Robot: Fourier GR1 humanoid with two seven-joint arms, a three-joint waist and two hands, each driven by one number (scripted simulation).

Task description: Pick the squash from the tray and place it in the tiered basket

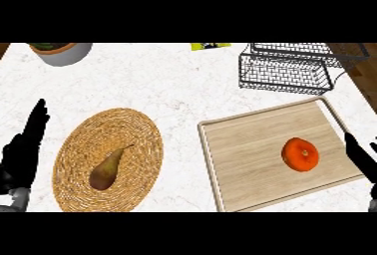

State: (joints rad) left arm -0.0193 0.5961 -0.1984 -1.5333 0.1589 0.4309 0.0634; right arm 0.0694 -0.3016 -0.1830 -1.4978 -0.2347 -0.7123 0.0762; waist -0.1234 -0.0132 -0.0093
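A round orange squash point(300, 154) lies on the right part of a light wooden tray point(243, 149). The black wire tiered basket point(290, 67) stands behind the tray at the back right. My right hand point(361, 158) shows at the right edge, just right of the squash and apart from it, fingers straight and open. At the left edge my left hand point(22, 152) rests open with its fingers pointing up, far from the tray.
A woven round mat point(140, 144) with a brown-green pear point(106, 169) on it lies left of the tray. A grey pot with a plant point(63, 51) stands at the back left. A small yellow object point(210, 46) sits at the far edge.
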